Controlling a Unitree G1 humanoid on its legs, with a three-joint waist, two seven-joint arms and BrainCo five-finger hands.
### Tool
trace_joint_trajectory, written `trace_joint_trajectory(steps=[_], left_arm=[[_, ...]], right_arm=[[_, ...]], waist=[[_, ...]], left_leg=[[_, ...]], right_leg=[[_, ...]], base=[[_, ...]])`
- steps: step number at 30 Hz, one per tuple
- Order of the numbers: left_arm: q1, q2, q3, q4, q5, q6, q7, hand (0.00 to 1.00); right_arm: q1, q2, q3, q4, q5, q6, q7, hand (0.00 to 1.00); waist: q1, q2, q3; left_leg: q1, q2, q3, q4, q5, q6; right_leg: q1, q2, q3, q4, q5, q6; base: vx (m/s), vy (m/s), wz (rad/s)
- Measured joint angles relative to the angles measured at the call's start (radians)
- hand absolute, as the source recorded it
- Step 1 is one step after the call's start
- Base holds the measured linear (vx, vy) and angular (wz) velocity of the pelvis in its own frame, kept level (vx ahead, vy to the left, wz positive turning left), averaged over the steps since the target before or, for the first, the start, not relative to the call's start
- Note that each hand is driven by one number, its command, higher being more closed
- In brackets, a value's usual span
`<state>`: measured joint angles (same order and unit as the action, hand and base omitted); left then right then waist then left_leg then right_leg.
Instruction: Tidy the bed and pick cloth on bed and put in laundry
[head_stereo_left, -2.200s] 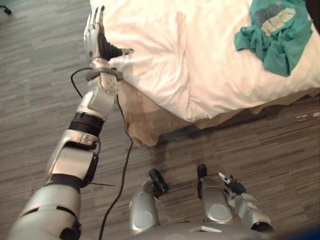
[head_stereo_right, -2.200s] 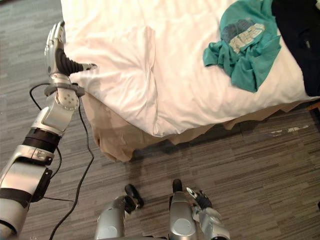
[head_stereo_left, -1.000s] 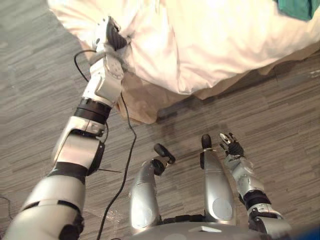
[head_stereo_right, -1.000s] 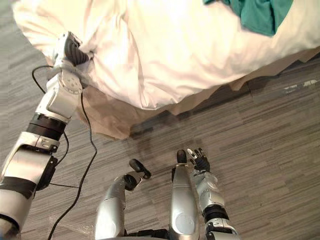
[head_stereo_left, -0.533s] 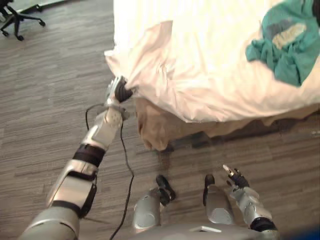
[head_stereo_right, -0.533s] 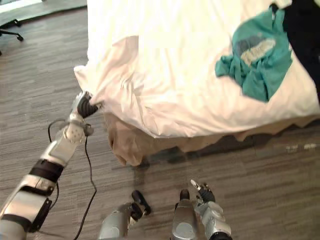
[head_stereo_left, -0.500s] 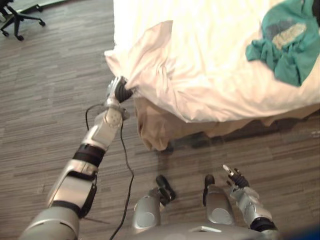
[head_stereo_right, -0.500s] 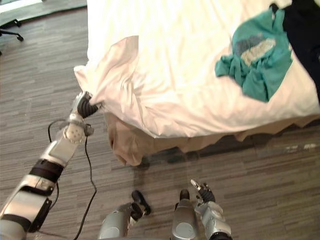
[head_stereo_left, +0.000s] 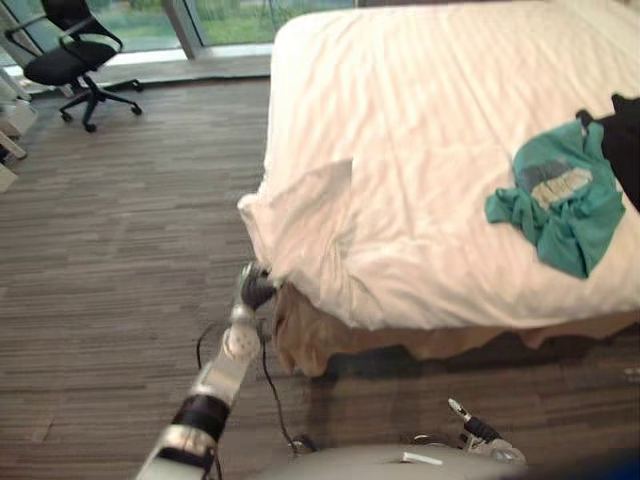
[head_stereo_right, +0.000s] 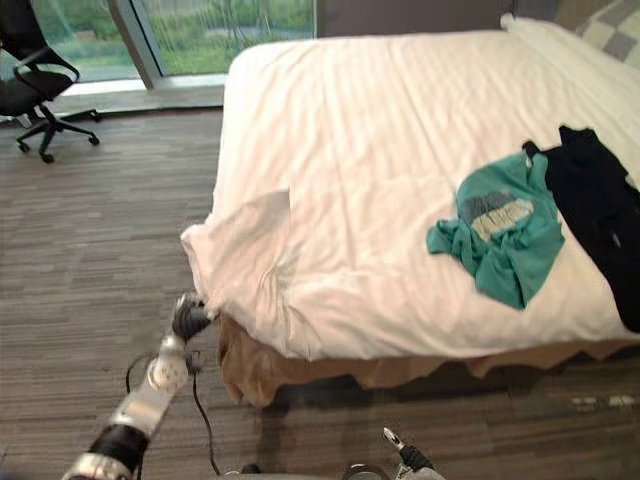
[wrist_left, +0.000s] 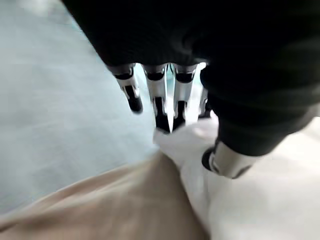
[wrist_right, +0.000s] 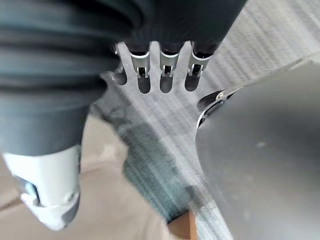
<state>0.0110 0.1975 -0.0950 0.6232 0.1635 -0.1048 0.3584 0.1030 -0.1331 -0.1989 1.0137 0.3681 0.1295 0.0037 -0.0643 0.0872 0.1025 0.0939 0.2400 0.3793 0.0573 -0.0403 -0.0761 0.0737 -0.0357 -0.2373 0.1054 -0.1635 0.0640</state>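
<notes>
Two garments lie on the bed (head_stereo_left: 312, 345), neither in a hand: a teal shirt (head_stereo_left: 556, 205) near the foot edge, and a black top (head_stereo_right: 597, 215) just beside it on the right. The left hand (head_stereo_left: 256, 287) is at the near-left corner, fingers (wrist_left: 161, 100) and thumb mostly open at the corner of the white duvet (head_stereo_left: 420, 120), probably to pull the folded flap flat. The right hand (head_stereo_left: 470, 425) hangs low with its fingers relaxed, holding nothing.

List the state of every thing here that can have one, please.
white duvet: spread flat, near corner bunched.
teal shirt: crumpled on the duvet.
black garment: lying loose beside the teal shirt.
office chair: upright, unoccupied.
left hand: mostly open, at the duvet corner.
right hand: open, holding nothing.
</notes>
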Motion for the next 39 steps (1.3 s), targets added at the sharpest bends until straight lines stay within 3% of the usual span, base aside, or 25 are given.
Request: trace_joint_trajectory(steps=[1,2,5,9,11,13,15,19,21,23,24,26,29,32,36,39], left_arm=[[0.039,-0.002,0.044,0.045,-0.023,0.003,0.029,0.0],[0.063,-0.024,0.07,0.118,-0.048,0.009,0.047,0.0],[0.155,-0.1,0.146,0.221,-0.103,0.01,0.079,0.0],[0.232,-0.126,0.257,0.318,-0.096,0.022,0.085,0.0],[0.245,-0.13,0.311,0.347,-0.095,0.056,0.082,0.0],[0.258,-0.136,0.366,0.359,-0.091,0.113,0.04,0.0],[0.268,-0.151,0.416,0.382,-0.072,0.165,-0.045,0.0],[0.309,-0.175,0.459,0.382,-0.068,0.164,-0.119,0.0],[0.31,-0.183,0.461,0.385,-0.112,0.108,-0.137,0.0],[0.295,-0.182,0.448,0.379,-0.214,-0.025,-0.13,0.0],[0.284,-0.181,0.445,0.376,-0.245,-0.066,-0.123,0.0],[0.25,-0.177,0.398,0.279,-0.349,-0.222,-0.064,0.0],[0.195,-0.13,0.319,0.095,-0.36,-0.321,0.038,0.0],[0.118,-0.033,0.294,-0.07,-0.267,-0.364,0.181,0.0],[0.066,0.081,0.315,-0.219,-0.168,-0.342,0.26,0.0],[0.031,0.139,0.313,-0.272,-0.098,-0.31,0.258,0.0]], right_arm=[[0.003,0.018,-0.003,0.002,-0.003,0.01,0.005,0.0],[0.01,0.021,-0.013,0.013,-0.023,0.016,0.014,0.0],[0.013,-0.005,-0.038,0.031,-0.069,0.023,0.033,0.0],[0.031,-0.004,-0.065,0.031,-0.078,0.028,0.05,0.0],[0.032,0.0,-0.065,0.03,-0.078,0.028,0.057,0.0],[0.035,0.01,-0.065,0.031,-0.079,0.028,0.064,0.0],[0.044,0.018,-0.065,0.03,-0.087,0.027,0.071,0.0],[0.069,0.037,-0.064,0.025,-0.109,0.016,0.073,0.0],[0.08,0.04,-0.063,0.023,-0.112,0.016,0.073,0.0],[0.08,0.034,-0.057,0.023,-0.123,0.016,0.073,0.0],[0.08,0.032,-0.053,0.022,-0.129,0.016,0.073,0.0],[0.084,0.026,-0.04,0.023,-0.138,0.023,0.073,0.0],[0.077,0.014,-0.024,0.023,-0.135,0.052,0.088,0.0],[0.062,0.005,-0.026,0.024,-0.131,0.082,0.119,0.0],[0.043,-0.005,-0.048,0.024,-0.125,0.1,0.148,0.0],[0.035,-0.006,-0.068,0.024,-0.125,0.105,0.148,0.0]], waist=[[0.025,-0.06,-0.002],[0.027,-0.068,-0.008],[0.047,-0.016,-0.006],[0.067,-0.016,-0.008],[0.076,-0.024,-0.011],[0.081,-0.037,-0.016],[0.085,-0.05,-0.022],[0.086,-0.067,-0.037],[0.086,-0.07,-0.044],[0.082,-0.069,-0.046],[0.082,-0.068,-0.046],[0.083,-0.069,-0.047],[0.083,-0.069,-0.049],[0.078,-0.07,-0.051],[0.069,-0.063,-0.048],[0.073,-0.06,-0.046]], left_leg=[[0.009,-0.039,-0.005,0.004,-0.002,-0.006],[0.021,-0.032,-0.031,0.004,-0.034,-0.045],[0.048,-0.02,-0.039,-0.02,-0.035,-0.048],[0.068,-0.034,-0.044,-0.023,-0.035,-0.048],[0.077,-0.046,-0.045,-0.029,-0.035,-0.048],[0.081,-0.061,-0.043,-0.049,-0.036,-0.049],[0.082,-0.069,-0.041,-0.067,-0.04,-0.056],[0.101,-0.084,-0.021,-0.083,-0.035,-0.049],[0.109,-0.088,-0.011,-0.104,-0.03,-0.045],[0.115,-0.101,-0.005,-0.145,-0.007,-0.043],[0.116,-0.102,-0.006,-0.152,-0.003,-0.045],[0.116,-0.102,-0.009,-0.158,0.003,-0.044],[0.112,-0.103,-0.023,-0.158,0.004,-0.044],[0.113,-0.103,-0.029,-0.155,0.012,-0.043],[0.117,-0.106,-0.025,-0.154,0.01,-0.044],[0.13,-0.107,-0.009,-0.153,0.003,-0.04]], right_leg=[[0.026,-0.018,0.002,-0.202,0.215,0.003],[0.046,-0.016,-0.035,-0.198,0.166,-0.038],[0.063,0.0,-0.046,-0.197,0.165,-0.04],[0.095,-0.009,-0.057,-0.196,0.165,-0.04],[0.098,-0.021,-0.065,-0.195,0.164,-0.038],[0.096,-0.035,-0.074,-0.195,0.16,-0.023],[0.091,-0.043,-0.078,-0.194,0.165,-0.014],[0.089,-0.059,-0.076,-0.193,0.166,-0.004],[0.084,-0.063,-0.073,-0.193,0.162,0.002],[0.07,-0.065,-0.073,-0.195,0.165,0.006],[0.07,-0.065,-0.074,-0.196,0.166,0.007],[0.071,-0.064,-0.077,-0.201,0.168,0.009],[0.071,-0.063,-0.08,-0.199,0.172,0.007],[0.071,-0.061,-0.078,-0.199,0.178,0.006],[0.073,-0.062,-0.066,-0.198,0.18,0.005],[0.077,-0.063,-0.048,-0.198,0.18,0.004]], base=[[0.22,-0.259,0.33],[0.21,-0.189,0.33],[0.14,-0.052,0.15],[0.02,0.025,0.1],[-0.05,0.063,0.07],[-0.1,0.059,0.11],[-0.16,0.075,0.09],[-0.13,0.032,-0.13],[-0.14,0.004,-0.13],[-0.08,0.006,-0.05],[-0.06,0.003,0.06],[-0.03,-0.005,0.06],[0.01,-0.003,0.03],[0.07,0.006,0.01],[0.11,0.013,-0.01],[0.06,0.009,-0.13]])
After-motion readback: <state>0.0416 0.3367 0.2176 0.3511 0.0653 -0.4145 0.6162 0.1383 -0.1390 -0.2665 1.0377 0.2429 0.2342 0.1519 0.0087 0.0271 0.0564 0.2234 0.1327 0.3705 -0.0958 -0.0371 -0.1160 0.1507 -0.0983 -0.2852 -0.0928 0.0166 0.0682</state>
